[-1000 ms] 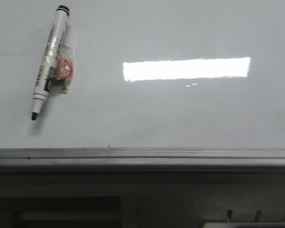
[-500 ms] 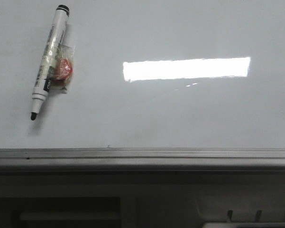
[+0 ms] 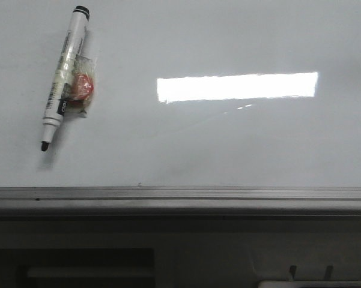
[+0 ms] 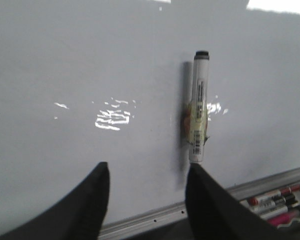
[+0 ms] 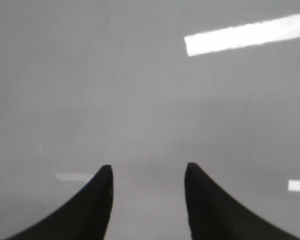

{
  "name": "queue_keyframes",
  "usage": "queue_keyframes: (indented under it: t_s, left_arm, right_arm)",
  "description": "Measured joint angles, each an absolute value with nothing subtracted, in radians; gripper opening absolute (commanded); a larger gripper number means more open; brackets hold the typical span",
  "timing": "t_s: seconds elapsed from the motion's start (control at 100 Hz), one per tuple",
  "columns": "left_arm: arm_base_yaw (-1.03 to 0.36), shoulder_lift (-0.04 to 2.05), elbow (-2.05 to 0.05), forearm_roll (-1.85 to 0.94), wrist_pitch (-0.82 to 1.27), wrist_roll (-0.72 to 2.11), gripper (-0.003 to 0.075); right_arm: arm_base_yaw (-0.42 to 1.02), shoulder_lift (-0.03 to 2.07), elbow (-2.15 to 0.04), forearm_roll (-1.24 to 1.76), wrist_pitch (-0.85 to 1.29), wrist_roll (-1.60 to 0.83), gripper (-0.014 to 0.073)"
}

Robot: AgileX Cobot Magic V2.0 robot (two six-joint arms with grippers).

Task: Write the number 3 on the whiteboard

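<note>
The whiteboard (image 3: 228,150) fills the front view, glossy white-grey with a grey metal frame along its near edge. No number 3 shows on it. A white marker pen (image 3: 64,75) with a black cap end and bare black tip lies on the board at the far left, a red lump taped to its side. In the left wrist view the pen (image 4: 199,115) lies just beyond my open, empty left gripper (image 4: 147,172), close to one finger. My right gripper (image 5: 147,172) is open and empty over bare board (image 5: 140,100). Neither gripper shows in the front view.
A bright rectangular light reflection (image 3: 237,87) lies on the board right of centre. Several spare markers (image 4: 277,200) lie in a tray beyond the board's frame (image 4: 249,189). A dark ledge (image 3: 180,240) runs below the frame in the front view.
The pen sits a few pixels further to the right in the front view than a second ago; the reflection shifted likewise. Nothing else differs.
</note>
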State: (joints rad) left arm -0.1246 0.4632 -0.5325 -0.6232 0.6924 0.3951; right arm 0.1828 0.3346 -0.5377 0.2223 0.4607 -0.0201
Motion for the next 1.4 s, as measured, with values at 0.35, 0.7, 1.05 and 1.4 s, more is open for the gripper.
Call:
queue_keyframes:
  t_s: [0.35, 0.7, 1.05, 1.4]
  left_arm:
    - [-0.262, 0.824, -0.678, -0.6, 0.764, 0.448, 0.0438]
    - [-0.448, 1.042, -0.744, -0.598, 0.636, 0.431, 0.0438]
    - [-0.469, 1.171, -0.746, -0.602, 0.604, 0.427, 0.0256]
    - [-0.485, 1.167, -0.748, -0.599, 0.595, 0.445, -0.0021]
  right_arm:
    - [0.183, 0.467, -0.605, 0.222, 0.486, -0.035, 0.0386]
    - [0.183, 0.467, -0.605, 0.222, 0.488, -0.038, 0.0386]
    - [0.183, 0.467, -0.605, 0.222, 0.512, -0.038, 0.0386]
    - [0.183, 0.471, -0.625, 0.46, 0.574, -0.239, 0.0386]
